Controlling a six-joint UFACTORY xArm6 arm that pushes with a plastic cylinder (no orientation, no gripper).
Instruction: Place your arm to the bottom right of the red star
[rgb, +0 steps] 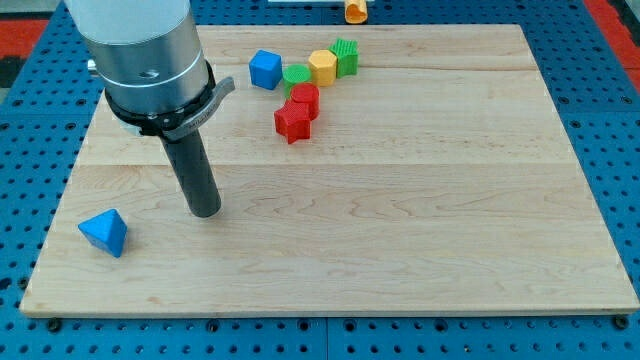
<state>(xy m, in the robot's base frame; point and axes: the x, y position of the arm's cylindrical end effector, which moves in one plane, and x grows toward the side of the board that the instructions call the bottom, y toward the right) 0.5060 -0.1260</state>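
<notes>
The red star (292, 123) lies on the wooden board (400, 220) at upper middle, touching a red block (304, 100) just above it. My tip (205, 211) rests on the board well to the left of and below the star, at the lower left of the group of blocks. A blue triangular block (105, 232) lies to the tip's left, near the board's lower left corner.
Above the star sits a cluster: a blue cube (265, 69), a green block (296, 74), a yellow block (322, 66) and a green block (345, 56). An orange object (355, 11) lies off the board at the view's top.
</notes>
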